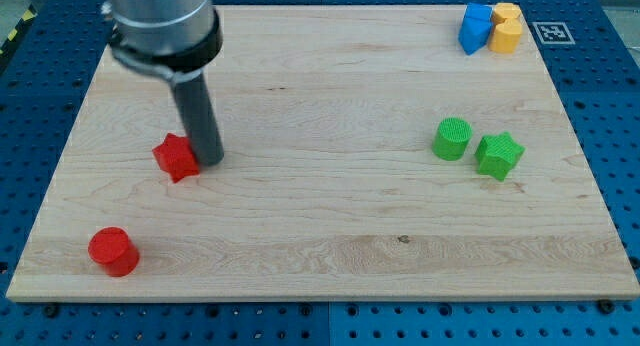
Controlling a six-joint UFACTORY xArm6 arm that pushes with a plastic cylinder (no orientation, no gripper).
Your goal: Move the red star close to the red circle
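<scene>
- My tip point(209, 162) stands touching the right side of the red star point(176, 157), in the left half of the frame; that flank is taken.
- Between the red star and the red circle point(112, 251), at lower left, the bench point(330, 236) lies bare: a free diagonal lane.
- The green cylinder point(452, 138) and green star point(499, 154) sit together at centre right, well apart from that lane.
- The blue block point(474, 29) and the orange block point(507, 28) crowd the upper right corner.
- The middle and the lower right of the bench carry no obstacle.

Star point(176, 157) — just left of my tip point(209, 162)
</scene>
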